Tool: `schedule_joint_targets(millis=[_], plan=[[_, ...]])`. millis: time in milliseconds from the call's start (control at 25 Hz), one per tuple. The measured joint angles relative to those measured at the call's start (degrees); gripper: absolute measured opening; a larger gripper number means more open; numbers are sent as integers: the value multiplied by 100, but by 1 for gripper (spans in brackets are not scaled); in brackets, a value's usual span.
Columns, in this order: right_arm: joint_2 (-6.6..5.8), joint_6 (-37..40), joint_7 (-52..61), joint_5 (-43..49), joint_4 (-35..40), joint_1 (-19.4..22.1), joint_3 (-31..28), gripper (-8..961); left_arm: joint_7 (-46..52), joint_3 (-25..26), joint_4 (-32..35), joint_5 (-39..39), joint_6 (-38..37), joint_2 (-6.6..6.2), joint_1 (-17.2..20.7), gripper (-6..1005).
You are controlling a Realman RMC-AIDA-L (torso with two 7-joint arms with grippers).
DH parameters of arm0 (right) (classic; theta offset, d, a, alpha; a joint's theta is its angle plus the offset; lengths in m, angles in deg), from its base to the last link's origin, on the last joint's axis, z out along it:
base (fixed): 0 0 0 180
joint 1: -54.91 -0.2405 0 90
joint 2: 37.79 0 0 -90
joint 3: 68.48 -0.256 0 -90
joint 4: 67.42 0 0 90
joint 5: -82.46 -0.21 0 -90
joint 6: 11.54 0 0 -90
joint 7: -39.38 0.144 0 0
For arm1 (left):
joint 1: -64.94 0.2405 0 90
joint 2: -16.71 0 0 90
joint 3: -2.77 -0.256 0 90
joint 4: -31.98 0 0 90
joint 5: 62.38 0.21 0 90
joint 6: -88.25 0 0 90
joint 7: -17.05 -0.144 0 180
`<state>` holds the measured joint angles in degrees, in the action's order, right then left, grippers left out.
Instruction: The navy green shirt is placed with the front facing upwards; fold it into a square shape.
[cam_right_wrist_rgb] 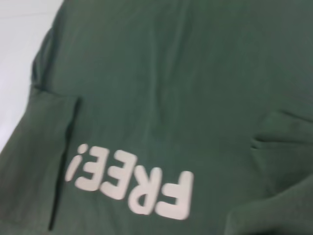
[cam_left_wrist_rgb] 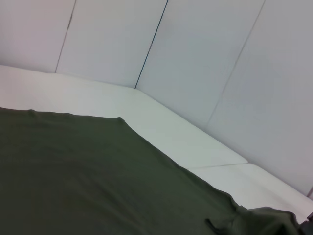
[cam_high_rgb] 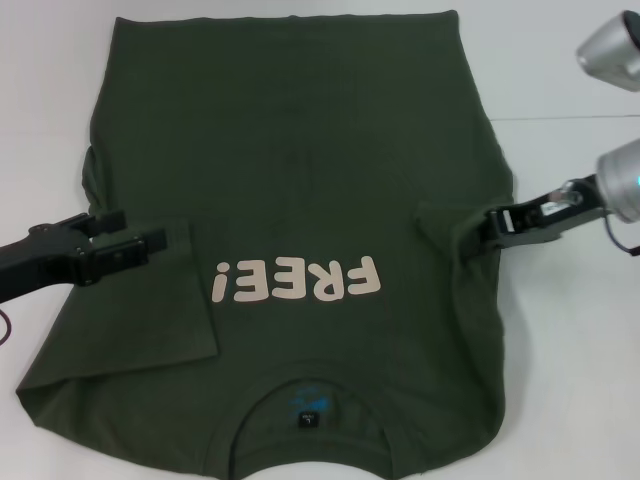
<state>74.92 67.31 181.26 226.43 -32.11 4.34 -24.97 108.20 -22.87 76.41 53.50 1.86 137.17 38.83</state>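
The navy green shirt (cam_high_rgb: 300, 170) lies flat, front up, with its cream "FREE!" print (cam_high_rgb: 298, 281) and collar toward me. Both sleeves are folded inward onto the body. My left gripper (cam_high_rgb: 135, 232) sits at the top edge of the folded left sleeve (cam_high_rgb: 160, 300), fingers apart, nothing between them. At the opposite side my right gripper (cam_high_rgb: 478, 235) is shut on the right sleeve (cam_high_rgb: 445, 225), whose corner rises slightly off the body. The right wrist view shows the print (cam_right_wrist_rgb: 132, 183) and that raised sleeve fold (cam_right_wrist_rgb: 281, 132). The shirt's plain lower body (cam_left_wrist_rgb: 88, 176) and the raised right sleeve appear in the left wrist view.
A white table (cam_high_rgb: 560, 400) surrounds the shirt, with bare strips on both sides. White wall panels (cam_left_wrist_rgb: 195, 58) stand behind the table. A silver joint of the right arm (cam_high_rgb: 612, 50) hangs over the far right.
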Motion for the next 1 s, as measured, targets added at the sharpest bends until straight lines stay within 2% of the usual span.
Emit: schedule_joint_targets(millis=[200, 440, 560, 720, 1000], plan=[[212, -18, -265, 0, -24, -252, 115, 8, 4, 49, -19, -11, 9, 16, 0, 862], [387, -118, -430, 9, -1, -385, 749, 13, 87, 59, -23, -13, 70, 21, 13, 862], [402, -159, -429, 21, -11, -405, 862, 20, 98, 59, -23, -13, 71, 21, 15, 862], [366, -114, -667, -136, 24, -331, 744, 92, 104, 60, -23, -13, 71, 21, 1, 861], [288, -15, -1312, -925, 25, -171, 692, 218, 164, 59, -22, -38, 69, 21, -31, 861]])
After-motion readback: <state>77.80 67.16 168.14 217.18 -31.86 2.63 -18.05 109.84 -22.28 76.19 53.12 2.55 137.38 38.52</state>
